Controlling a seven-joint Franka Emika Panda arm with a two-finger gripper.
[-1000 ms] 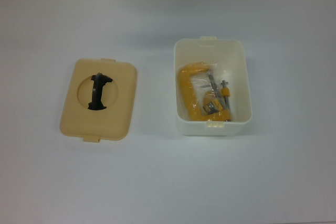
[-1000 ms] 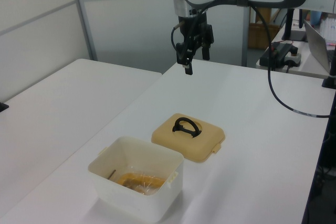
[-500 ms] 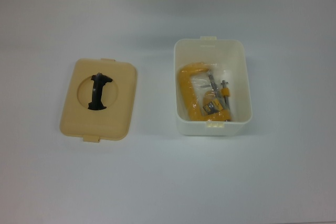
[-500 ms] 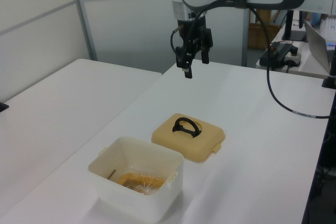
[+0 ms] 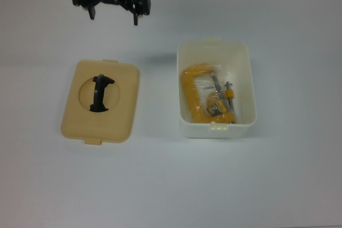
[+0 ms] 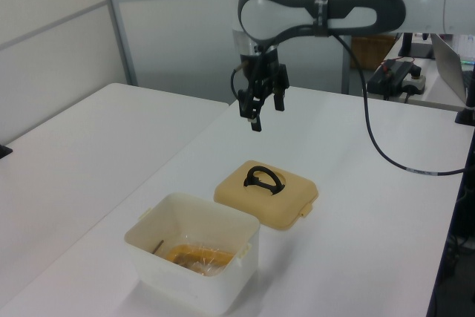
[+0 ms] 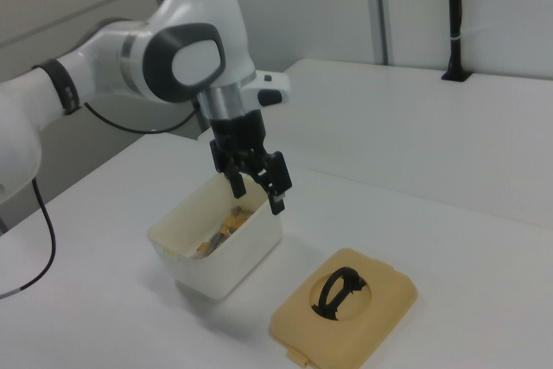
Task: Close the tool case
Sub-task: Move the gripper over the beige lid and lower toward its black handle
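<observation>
Top view: gripper [image 5: 113, 16] hangs spread wide and empty above the table [image 5: 171, 185], up past the tan lid [image 5: 100, 101].

White tool case [image 5: 216, 89] sits apart on the top view's right, a yellow C-clamp [image 5: 206, 99] plain inside. From the left view the clamp is mostly hidden, but the raised black handle [image 6: 263, 179] shows its arch.
</observation>
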